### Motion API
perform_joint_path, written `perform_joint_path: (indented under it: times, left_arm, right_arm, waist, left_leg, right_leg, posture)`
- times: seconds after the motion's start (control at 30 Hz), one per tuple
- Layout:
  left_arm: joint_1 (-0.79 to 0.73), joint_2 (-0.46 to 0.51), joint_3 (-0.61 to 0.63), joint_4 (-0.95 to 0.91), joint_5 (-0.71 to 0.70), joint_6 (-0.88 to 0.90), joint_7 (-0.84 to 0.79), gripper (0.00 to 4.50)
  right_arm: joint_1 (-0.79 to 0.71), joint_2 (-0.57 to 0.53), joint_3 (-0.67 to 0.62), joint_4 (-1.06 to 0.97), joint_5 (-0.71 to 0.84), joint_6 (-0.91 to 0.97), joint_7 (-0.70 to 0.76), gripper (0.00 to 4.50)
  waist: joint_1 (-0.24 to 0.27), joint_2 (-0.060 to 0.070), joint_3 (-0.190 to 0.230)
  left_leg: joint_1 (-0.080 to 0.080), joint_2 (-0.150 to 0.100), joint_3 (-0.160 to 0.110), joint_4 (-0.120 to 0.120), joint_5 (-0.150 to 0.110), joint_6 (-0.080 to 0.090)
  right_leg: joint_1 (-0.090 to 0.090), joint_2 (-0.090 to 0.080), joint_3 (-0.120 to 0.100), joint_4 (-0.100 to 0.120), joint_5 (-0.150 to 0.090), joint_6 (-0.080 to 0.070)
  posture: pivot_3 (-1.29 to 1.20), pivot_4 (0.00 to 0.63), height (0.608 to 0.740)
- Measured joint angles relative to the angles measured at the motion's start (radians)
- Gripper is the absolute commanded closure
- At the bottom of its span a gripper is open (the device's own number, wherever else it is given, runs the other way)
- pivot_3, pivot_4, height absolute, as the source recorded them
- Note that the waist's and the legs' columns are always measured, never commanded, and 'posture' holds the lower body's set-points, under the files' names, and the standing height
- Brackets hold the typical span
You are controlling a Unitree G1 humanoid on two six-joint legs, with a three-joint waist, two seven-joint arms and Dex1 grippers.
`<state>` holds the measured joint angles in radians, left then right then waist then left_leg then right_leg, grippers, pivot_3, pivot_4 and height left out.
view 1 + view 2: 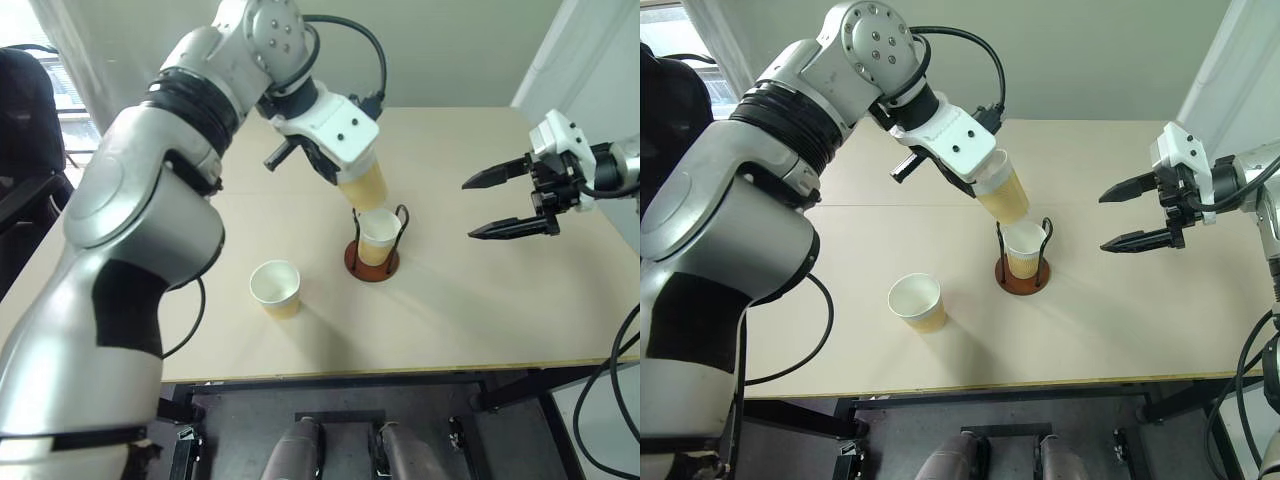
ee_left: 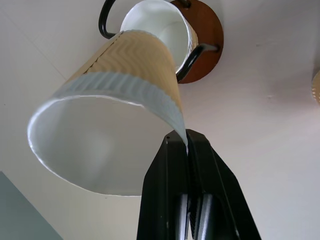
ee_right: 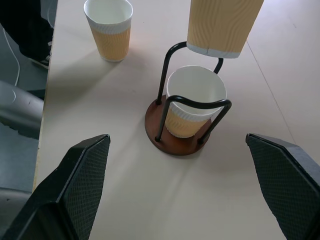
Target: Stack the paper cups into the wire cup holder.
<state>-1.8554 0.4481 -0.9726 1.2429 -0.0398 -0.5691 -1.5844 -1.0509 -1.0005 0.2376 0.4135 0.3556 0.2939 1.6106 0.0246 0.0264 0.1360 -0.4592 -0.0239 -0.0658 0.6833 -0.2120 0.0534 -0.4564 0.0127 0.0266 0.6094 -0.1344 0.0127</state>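
The left gripper (image 2: pixel 187 145) is pinched shut on the rim of a paper cup (image 1: pixel 1002 193), one finger inside the wall and one outside, and carries it tilted, base down, just above the holder (image 1: pixel 1023 274). In the right wrist view the cup's base hangs over the far side of the holder, a little off line with the mouth below. The cup looks very light and thin-walled: its rim is pulled into an oval under the pinch, so I judge it will crush or crease easily, and its smooth white lining may slip between the fingers. The rolled rim is the stiffest part and seems the sensible place to hold, as now. The holder, a reddish-brown disc with two black wire loops, already has one cup (image 3: pixel 194 106) seated upright between the loops, empty. A third cup (image 1: pixel 276 288) stands upright and empty on the table (image 1: pixel 480 310), near the holder on the robot's left. The right gripper (image 1: pixel 508 203) hangs well apart on the right, spread wide with nothing in it.
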Motion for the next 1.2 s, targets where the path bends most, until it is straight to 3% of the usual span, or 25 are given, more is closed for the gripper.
perform_joint_path:
  times: [0.5, 0.87, 1.0, 1.2]
  left_arm:
    - [0.005, -0.057, 0.107, 0.046, 0.139, -0.058, 0.0, 4.49]
    - [0.016, -0.077, 0.116, 0.057, 0.202, -0.089, 0.0, 4.49]
    - [0.018, -0.079, 0.113, 0.064, 0.229, -0.1, 0.0, 3.55]
    - [0.023, -0.088, 0.117, 0.065, 0.24, -0.111, 0.0, 1.34]
  right_arm:
    - [0.053, -0.004, -0.063, -0.051, -0.028, 0.021, 0.0, 0.06]
    - [0.069, -0.005, -0.072, -0.069, -0.048, 0.024, -0.002, 0.06]
    - [0.076, -0.007, -0.072, -0.07, -0.056, 0.027, -0.002, 0.06]
    - [0.082, -0.024, -0.075, -0.072, -0.067, 0.03, -0.002, 0.06]
  waist:
    - [0.001, 0.0, 0.0]
    - [0.001, 0.0, 0.0]
    - [0.001, 0.0, 0.0]
    - [0.002, 0.0, 0.0]
  left_leg:
    - [0.0, 0.0, 0.0, 0.0, -0.001, 0.001]
    - [0.0, 0.0, 0.001, 0.0, -0.002, 0.001]
    - [0.0, 0.0, 0.001, 0.0, -0.002, 0.001]
    - [0.0, 0.0, 0.001, 0.001, -0.002, 0.001]
  right_leg:
    - [0.0, 0.0, 0.0, 0.0, 0.0, 0.0]
    - [0.0, 0.0, 0.0, 0.0, 0.0, 0.001]
    - [0.0, 0.0, 0.0, 0.0, 0.0, 0.001]
    - [0.0, 0.0, 0.001, 0.0, 0.0, 0.001]
  posture:
    - [0.0, 0.15, 0.74]
    - [0.0, 0.15, 0.74]
    - [0.0, 0.15, 0.74]
    - [0.0, 0.15, 0.74]
